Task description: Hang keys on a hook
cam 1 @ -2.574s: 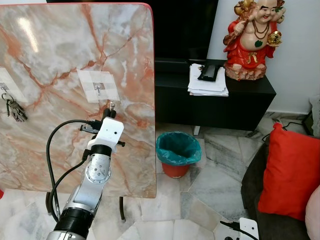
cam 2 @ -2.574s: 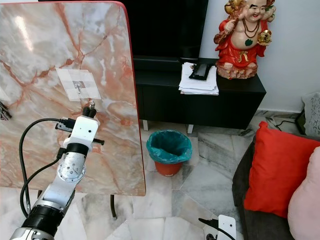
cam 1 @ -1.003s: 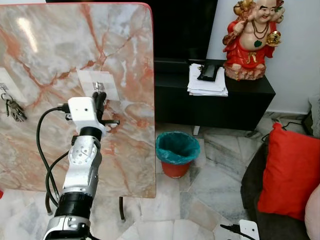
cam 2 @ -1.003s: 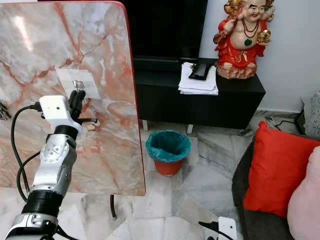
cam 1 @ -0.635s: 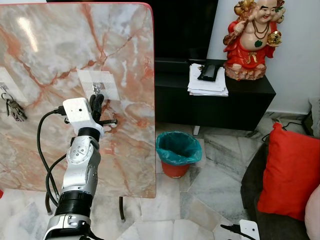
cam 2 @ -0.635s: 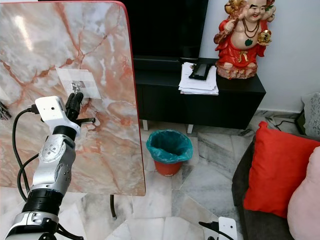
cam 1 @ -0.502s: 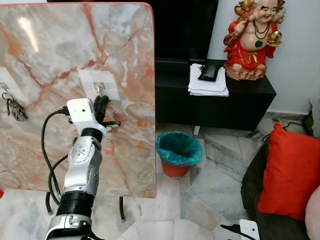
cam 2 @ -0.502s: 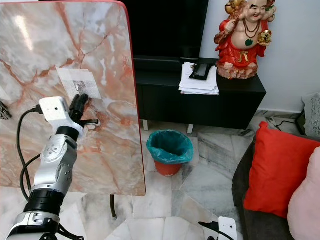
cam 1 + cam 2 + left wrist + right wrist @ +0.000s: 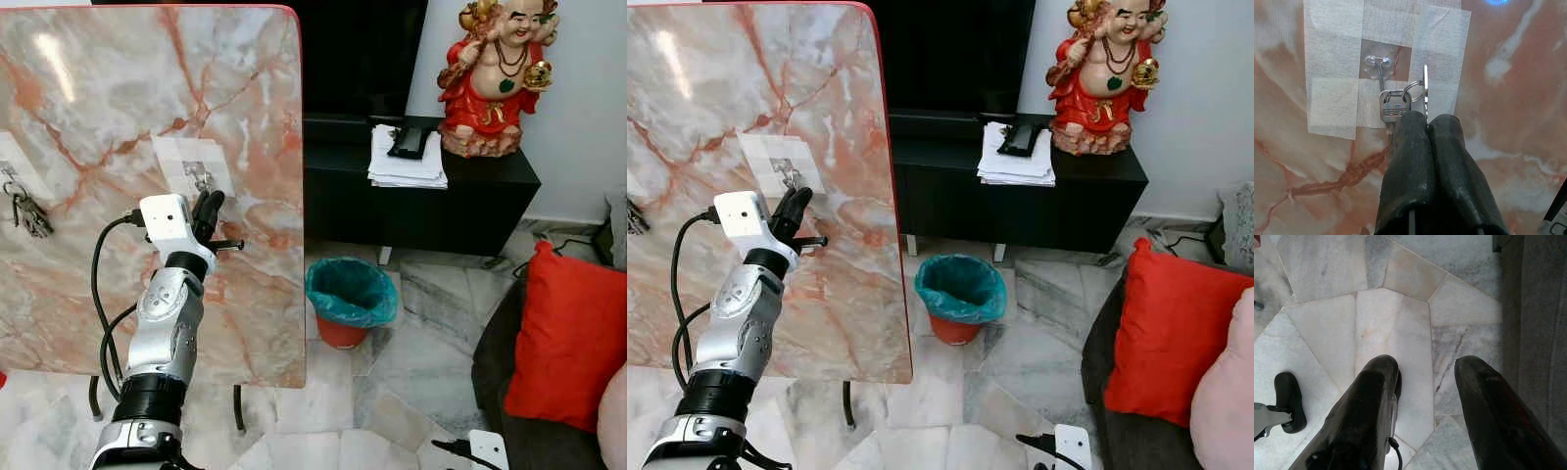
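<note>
In the left eye view, the left claw [image 9: 208, 204] was raised against the upright marble worktop [image 9: 118, 108], its tips just below the taped hook [image 9: 199, 174]. A second bunch of keys [image 9: 29, 213] hung from another hook near the slab's left edge.

The right eye view showed the same pose, the fingers [image 9: 790, 212] angled up toward the tape patch [image 9: 782, 163].

In the left wrist view, the claw was pinched tight on the keys [image 9: 1395, 106], with the key ring [image 9: 1416, 90] just beside the hook's wire stem; whether the ring was already over the hook could not be told. To do this well, it seemed wise to confirm the ring sat over the prong before letting go, then ease away gently so the tape held.

In the right wrist view, the right claw [image 9: 1425, 382] hung idle over the tiled floor [image 9: 1396, 323], fingers spread apart and holding nothing.
</note>
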`<state>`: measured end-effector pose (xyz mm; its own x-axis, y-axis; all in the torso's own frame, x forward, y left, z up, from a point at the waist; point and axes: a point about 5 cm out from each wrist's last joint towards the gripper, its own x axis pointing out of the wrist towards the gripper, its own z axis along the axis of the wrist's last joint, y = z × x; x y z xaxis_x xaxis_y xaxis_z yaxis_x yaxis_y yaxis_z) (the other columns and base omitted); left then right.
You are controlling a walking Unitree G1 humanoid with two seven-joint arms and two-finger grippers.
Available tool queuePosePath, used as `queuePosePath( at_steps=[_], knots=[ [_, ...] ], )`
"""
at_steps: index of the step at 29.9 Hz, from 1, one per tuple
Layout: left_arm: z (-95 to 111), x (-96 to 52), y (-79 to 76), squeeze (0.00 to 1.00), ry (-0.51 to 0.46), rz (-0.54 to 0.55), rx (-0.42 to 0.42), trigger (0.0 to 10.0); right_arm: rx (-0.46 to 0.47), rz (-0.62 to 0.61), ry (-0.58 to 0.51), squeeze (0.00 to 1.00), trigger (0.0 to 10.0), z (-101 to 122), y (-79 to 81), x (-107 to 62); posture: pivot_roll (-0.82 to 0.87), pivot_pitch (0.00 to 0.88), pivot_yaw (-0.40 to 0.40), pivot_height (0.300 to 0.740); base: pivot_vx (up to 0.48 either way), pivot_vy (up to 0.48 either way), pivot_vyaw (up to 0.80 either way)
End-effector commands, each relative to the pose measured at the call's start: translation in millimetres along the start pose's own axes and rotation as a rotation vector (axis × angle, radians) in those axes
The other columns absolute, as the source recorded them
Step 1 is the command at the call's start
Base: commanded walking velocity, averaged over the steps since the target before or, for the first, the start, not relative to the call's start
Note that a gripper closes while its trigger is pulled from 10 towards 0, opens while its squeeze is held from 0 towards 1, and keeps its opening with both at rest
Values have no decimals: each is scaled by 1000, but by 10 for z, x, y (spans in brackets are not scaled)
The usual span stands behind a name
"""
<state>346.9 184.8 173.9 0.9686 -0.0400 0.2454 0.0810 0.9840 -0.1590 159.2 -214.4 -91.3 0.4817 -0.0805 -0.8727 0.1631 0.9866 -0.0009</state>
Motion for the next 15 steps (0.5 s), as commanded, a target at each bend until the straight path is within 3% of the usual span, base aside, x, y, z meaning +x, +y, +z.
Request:
queuePosePath(
  at_steps=[1,15],
  knots=[
    [91,35,-21,0,-34,-3,-15,10000,5,-8,3,0,10000,-19,-33,-6,30,0,-32,736,0,0,0],
    [177,27,81,0,-79,73,-3,10000,6,4,-1,0,10000,-13,18,1,32,0,-33,736,0,0,0]
  ],
)
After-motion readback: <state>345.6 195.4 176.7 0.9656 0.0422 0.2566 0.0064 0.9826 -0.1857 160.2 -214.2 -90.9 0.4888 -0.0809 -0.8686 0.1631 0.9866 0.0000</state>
